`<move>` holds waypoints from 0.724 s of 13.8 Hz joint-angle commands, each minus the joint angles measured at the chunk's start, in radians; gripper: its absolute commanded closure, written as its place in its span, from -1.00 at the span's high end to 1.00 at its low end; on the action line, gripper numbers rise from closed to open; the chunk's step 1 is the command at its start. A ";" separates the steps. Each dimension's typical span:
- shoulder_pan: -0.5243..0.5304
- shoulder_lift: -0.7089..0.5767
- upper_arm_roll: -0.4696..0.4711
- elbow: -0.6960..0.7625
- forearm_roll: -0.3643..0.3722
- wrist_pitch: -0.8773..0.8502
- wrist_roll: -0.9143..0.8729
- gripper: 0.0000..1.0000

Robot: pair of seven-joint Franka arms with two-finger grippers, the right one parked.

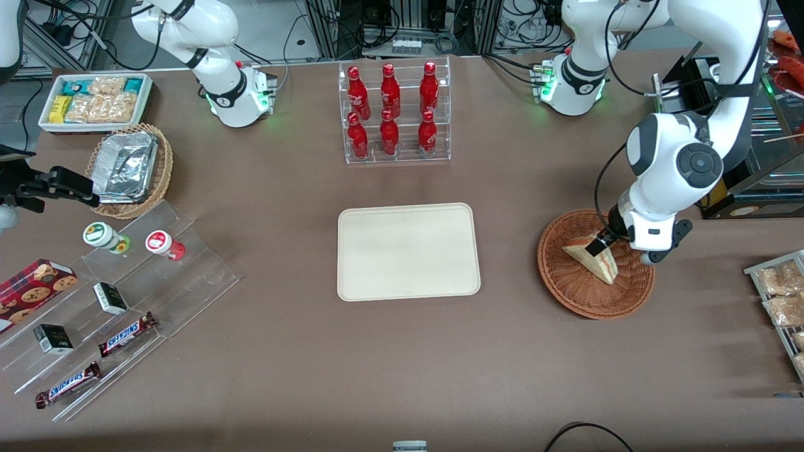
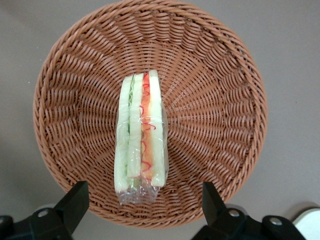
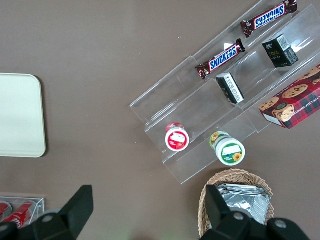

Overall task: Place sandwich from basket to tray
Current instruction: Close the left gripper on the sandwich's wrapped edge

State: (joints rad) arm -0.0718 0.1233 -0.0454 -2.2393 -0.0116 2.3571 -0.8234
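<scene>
The sandwich, a plastic-wrapped wedge of pale bread with orange-red and green filling, lies in the round reddish-brown basket toward the working arm's end of the table. My gripper hangs just above the basket, over the sandwich's end. It is open, with one black finger on each side and nothing between them. The cream-beige tray lies flat at the table's middle, with nothing on it.
A clear rack of red bottles stands farther from the front camera than the tray. A wire rack of snack bags sits beside the basket at the table edge. A clear stepped display with snacks, a foil-lined basket and a white bin lie toward the parked arm's end.
</scene>
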 commanded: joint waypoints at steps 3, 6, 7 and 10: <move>-0.005 0.027 0.004 -0.091 0.027 0.172 -0.028 1.00; -0.003 0.068 0.005 -0.129 0.027 0.269 -0.028 0.89; -0.003 0.068 0.007 -0.144 0.027 0.290 -0.028 0.52; -0.002 0.061 0.009 -0.154 0.029 0.294 -0.023 -0.99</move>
State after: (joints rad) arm -0.0712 0.2022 -0.0418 -2.3788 -0.0040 2.6333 -0.8265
